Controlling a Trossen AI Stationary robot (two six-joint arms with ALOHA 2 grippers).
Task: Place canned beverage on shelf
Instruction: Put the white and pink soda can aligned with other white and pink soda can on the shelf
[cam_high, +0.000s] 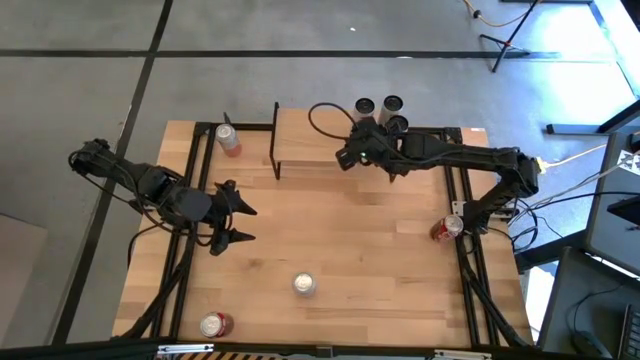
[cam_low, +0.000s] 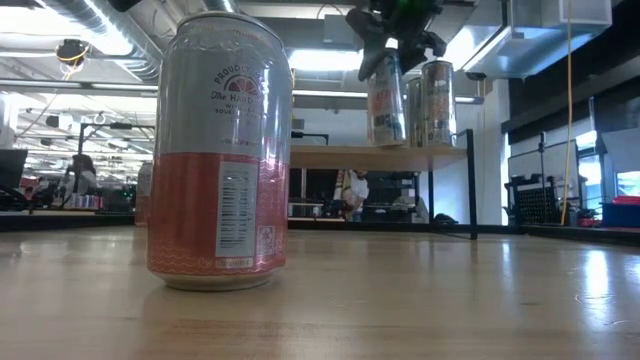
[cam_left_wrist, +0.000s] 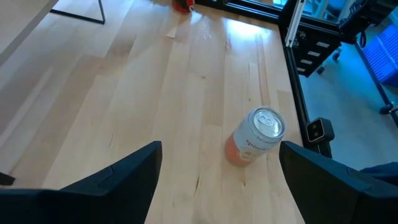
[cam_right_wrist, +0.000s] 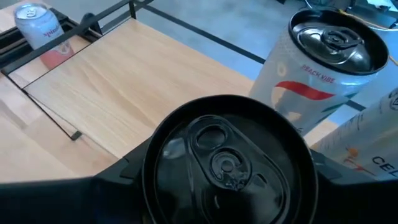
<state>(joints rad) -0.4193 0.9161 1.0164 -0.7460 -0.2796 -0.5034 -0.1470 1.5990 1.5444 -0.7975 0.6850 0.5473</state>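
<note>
The shelf (cam_high: 310, 135) stands at the table's far middle, a light board on thin black legs; it also shows in the low view (cam_low: 330, 155). My right gripper (cam_high: 352, 150) is over the board, shut on a dark-topped can (cam_right_wrist: 227, 155), also seen in the low view (cam_low: 385, 100). Other cans (cam_high: 392, 104) stand on the board's far right part. My left gripper (cam_high: 235, 225) is open and empty above the table's left middle. Its wrist view shows an orange and silver can (cam_left_wrist: 255, 137) standing on the tabletop. My right gripper pinches the can's upper part just below its rim (cam_right_wrist: 152, 171) between its two fingers (cam_right_wrist: 93, 193), one on each side. The fingers slant down from above and from the table's right. The can is upright, its bottom (cam_low: 385, 143) at board level; whether it rests there I cannot tell.
Upright cans stand on the tabletop: a pink one (cam_high: 228, 140) beside the shelf's left end, a red one (cam_high: 447, 228) near the right edge, one at the near middle (cam_high: 303, 284) and one at the near left (cam_high: 215, 324). The shelf's left half (cam_right_wrist: 124, 81) is bare.
</note>
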